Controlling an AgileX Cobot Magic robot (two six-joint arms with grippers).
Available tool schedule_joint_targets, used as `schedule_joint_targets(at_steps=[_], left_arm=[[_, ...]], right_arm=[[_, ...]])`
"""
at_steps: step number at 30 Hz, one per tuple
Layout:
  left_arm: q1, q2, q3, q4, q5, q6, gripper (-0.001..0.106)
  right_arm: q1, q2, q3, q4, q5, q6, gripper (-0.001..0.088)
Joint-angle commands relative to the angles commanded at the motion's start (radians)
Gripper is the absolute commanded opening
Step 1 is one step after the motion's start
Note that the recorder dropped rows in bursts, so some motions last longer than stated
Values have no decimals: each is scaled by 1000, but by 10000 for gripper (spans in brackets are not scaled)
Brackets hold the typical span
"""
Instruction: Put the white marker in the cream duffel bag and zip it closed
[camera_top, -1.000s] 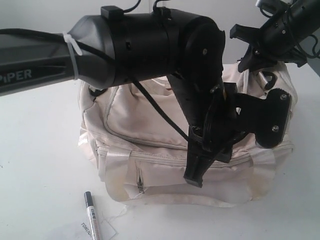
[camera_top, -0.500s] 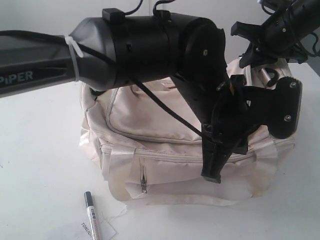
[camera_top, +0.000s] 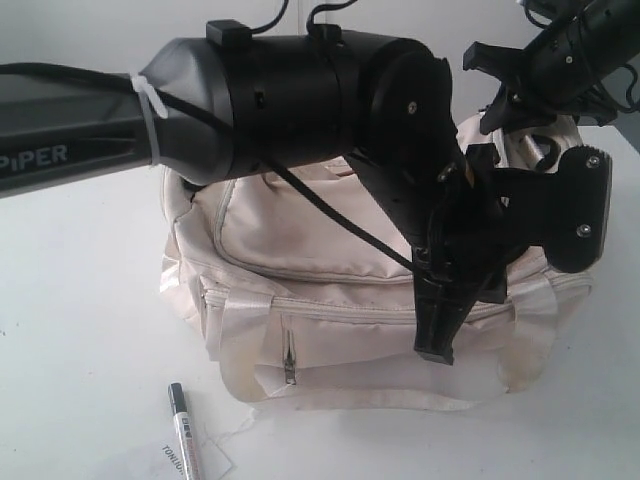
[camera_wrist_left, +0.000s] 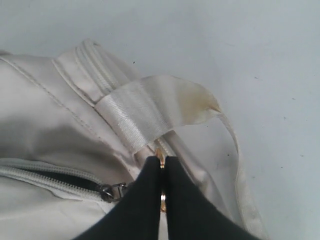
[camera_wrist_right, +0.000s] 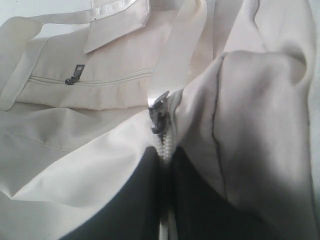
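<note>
Exterior view: the left gripper (camera_top: 436, 345) hangs tip-down against the front face of the cream duffel bag (camera_top: 300, 230), its fingers pressed together at the line of the front zip. The white marker (camera_top: 183, 432) lies on the table (camera_top: 80, 330), well apart from those jaws, beyond the bag's bottom front edge and on the side away from the right arm (camera_top: 565, 55). Its black cap points toward the bag and its barrel rests across a paper tag (camera_top: 190, 462). The right arm reaches down to the bag's top at the far end, farther from the marker than the left jaws are. How its jaws stand cannot be told from here.

Left wrist view: the left gripper is clenched, and its two dark fingers (camera_wrist_left: 145, 200) meet on the gold ring (camera_wrist_left: 161, 186), which shows as a thin bright edge pinched between them. Just beyond the tips a webbing handle (camera_wrist_left: 142, 112) crosses the bag. Beside the jaws runs a zip with a dark slider (camera_wrist_left: 108, 192).

Right wrist view: the right gripper (camera_wrist_right: 165, 152) is also clenched, with the bag's zipper tape (camera_wrist_right: 165, 142) caught between its fingers (camera_wrist_right: 135, 200). The main slider (camera_wrist_right: 159, 111) sits just past the tips. Well beyond that lies the pocket zip with its pull (camera_wrist_right: 75, 74).
</note>
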Motion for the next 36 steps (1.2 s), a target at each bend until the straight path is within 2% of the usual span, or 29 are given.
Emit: schedule_joint_targets(at_steps=[3,14,18,23,30,33,36], left_arm=[[0,0,0,0,-8,0,0],[0,0,0,0,-15,0,0],[0,0,0,0,-18,0,0],[0,0,0,0,-31,0,0],[0,0,0,0,-38,0,0],[0,0,0,0,-38,0,0],[0,0,0,0,-38,0,0]], right_arm=[[0,0,0,0,7,0,187],[0,-4,0,0,77,8,338],[0,-30,0,-10,99,18,341],[0,-65,0,-87,158,69,341],[0,-124,9,-90,226,68,341],[0,-176,59,-103,224,68,341],[0,-242,166,-101,189,68,341]])
